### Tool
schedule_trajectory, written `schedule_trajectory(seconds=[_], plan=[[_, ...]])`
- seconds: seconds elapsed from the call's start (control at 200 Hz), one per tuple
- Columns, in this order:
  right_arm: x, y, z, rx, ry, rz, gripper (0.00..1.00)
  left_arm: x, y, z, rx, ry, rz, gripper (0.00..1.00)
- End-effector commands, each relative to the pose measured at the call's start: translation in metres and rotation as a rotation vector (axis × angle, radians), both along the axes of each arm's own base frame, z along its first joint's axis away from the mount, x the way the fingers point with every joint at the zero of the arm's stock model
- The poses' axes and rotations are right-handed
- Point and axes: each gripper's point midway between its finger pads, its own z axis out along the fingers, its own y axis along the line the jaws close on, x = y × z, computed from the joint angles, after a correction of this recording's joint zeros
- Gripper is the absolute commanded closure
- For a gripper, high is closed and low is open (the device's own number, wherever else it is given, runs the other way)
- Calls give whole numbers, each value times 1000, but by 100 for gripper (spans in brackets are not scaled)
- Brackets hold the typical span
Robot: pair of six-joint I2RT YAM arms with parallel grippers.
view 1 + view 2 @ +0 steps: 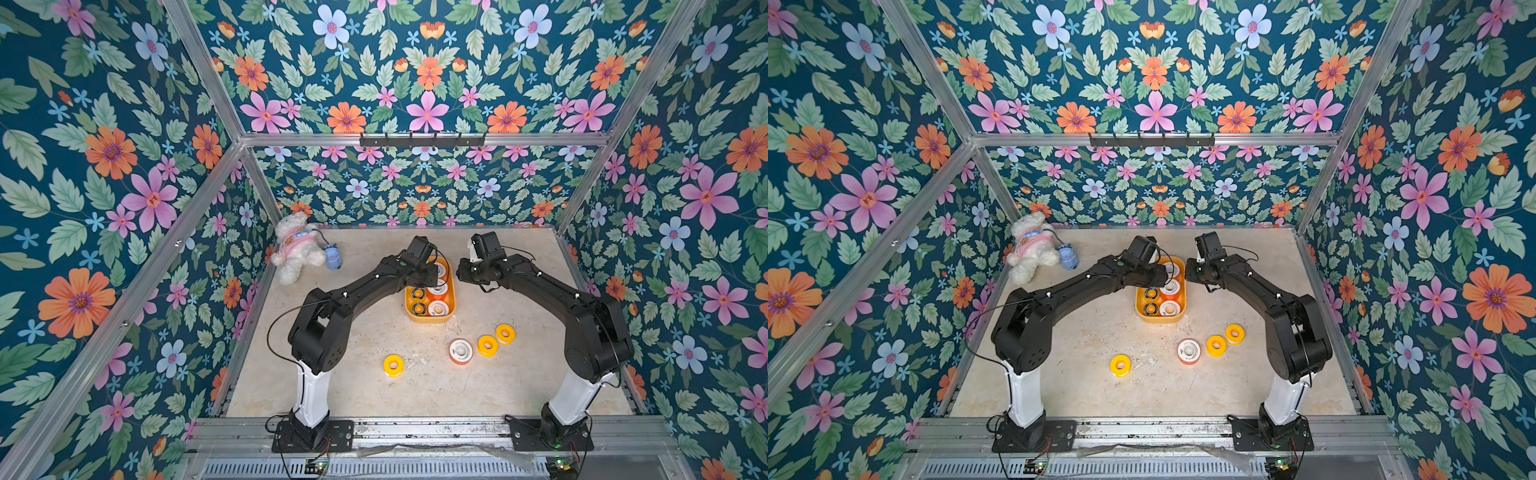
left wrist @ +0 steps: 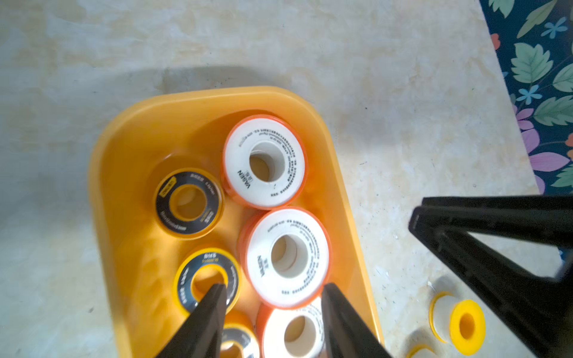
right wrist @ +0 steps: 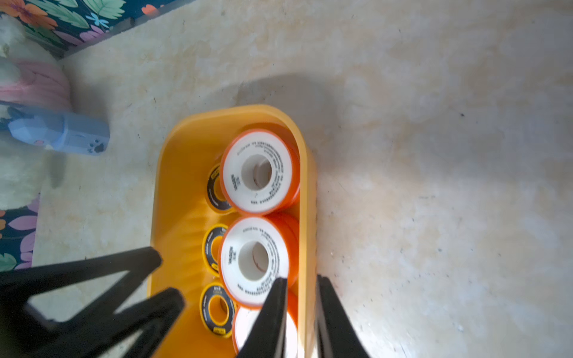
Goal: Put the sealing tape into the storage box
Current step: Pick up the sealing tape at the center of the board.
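Left wrist | left claw [image 2: 274, 286] released, empty, over part-filled box [image 2: 192, 102], centre-far | right claw [image 3: 300, 280] narrowly parted astride box's right wall, pinch not tellable | four spools [image 1: 461, 351] loose, near side | risk: box dragged or tipped if wall is snagged on lift
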Motion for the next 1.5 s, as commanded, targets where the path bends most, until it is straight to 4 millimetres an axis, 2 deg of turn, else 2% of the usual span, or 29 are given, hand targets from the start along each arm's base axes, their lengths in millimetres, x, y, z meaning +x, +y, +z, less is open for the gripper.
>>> schedule_trajectory(seconds=[0.0, 0.025, 0.045, 0.125, 0.29, 0.44, 0.63, 0.86, 1.015, 1.27, 1.495], plan=[[-15, 0, 3, 14, -26, 26, 76, -1, 21, 23, -19, -77, 47, 45], [-20, 0, -3, 7, -13, 32, 76, -3, 27, 26, -20, -81, 57, 45], [-25, 0, 7, 17, -36, 38, 75, -5, 34, 27, -19, -84, 67, 45], [-46, 3, 3, 4, -37, 69, 74, -12, 58, 33, -14, -91, 107, 45], [-87, 9, -11, -52, -1, 122, 71, -27, 104, 43, -25, -111, 197, 45], [-115, 10, -24, -123, 35, 153, 70, -43, 126, 47, -46, -123, 237, 46], [-155, 27, -35, -140, 54, 249, 69, -59, 147, 44, -29, -125, 283, 46], [-192, 33, -47, -169, 96, 301, 67, -72, 157, 36, -35, -118, 306, 45], [-208, 30, -58, -183, 127, 318, 59, -74, 158, 31, -28, -106, 307, 45], [-211, 28, -72, -229, 155, 316, 48, -74, 159, 29, -22, -103, 313, 45], [-211, 26, -85, -296, 175, 319, 47, -72, 160, 24, -2, -92, 313, 45]])
